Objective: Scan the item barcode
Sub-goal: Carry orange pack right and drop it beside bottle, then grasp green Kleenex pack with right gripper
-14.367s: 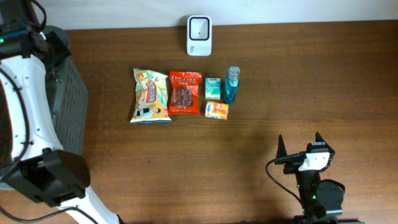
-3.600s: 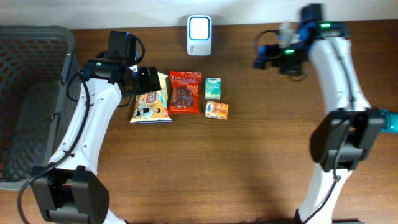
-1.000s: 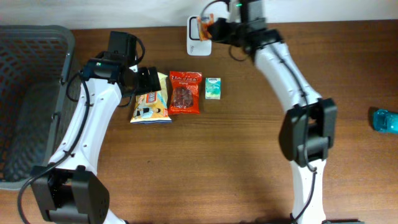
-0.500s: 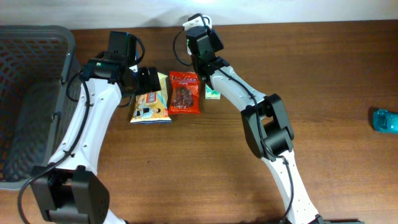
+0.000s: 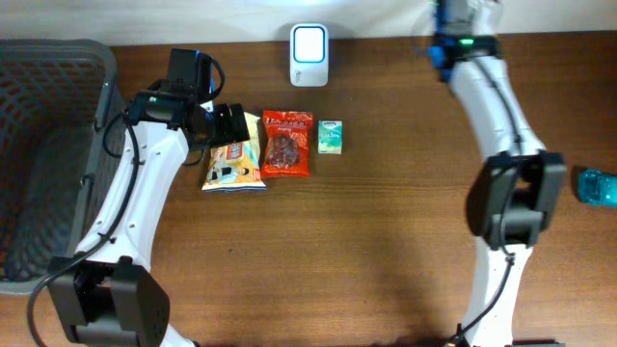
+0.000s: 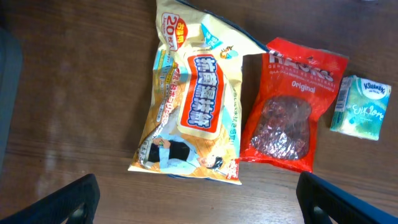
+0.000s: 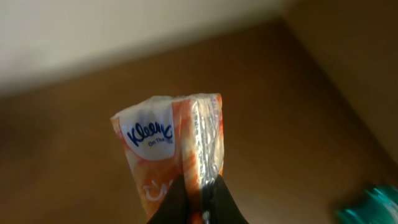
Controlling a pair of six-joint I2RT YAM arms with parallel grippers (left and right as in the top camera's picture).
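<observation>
Between the dark fingers (image 7: pixel 169 204) of the right gripper (image 7: pixel 198 190) sits the orange tissue pack (image 7: pixel 177 146), and it's a tight pinch: jaws drawn narrow on the pack's lower end, the rest standing up past the tips, blue brand lettering facing the wrist camera and a crinkled seam running down its middle. Beyond the pack, only brown table (image 7: pixel 74 137), a pale wall and, in the lower right corner, the teal bottle. From overhead, the right arm stretches to the table's far edge, its tip well off to the right of the white scanner (image 5: pixel 308 42), and the pack itself can't be picked out from up there. Over to the left gripper (image 6: pixel 196 190): jaws spread wide, gripping nothing. Just ahead of them, centred in the gap, lies the yellow snack bag (image 6: pixel 193 118); ahead and right, touching it, the red snack bag (image 6: pixel 289 112); further right again, the green tissue pack (image 6: pixel 364 109). A teal bottle (image 5: pixel 596 186) lies well apart from both grippers.
</observation>
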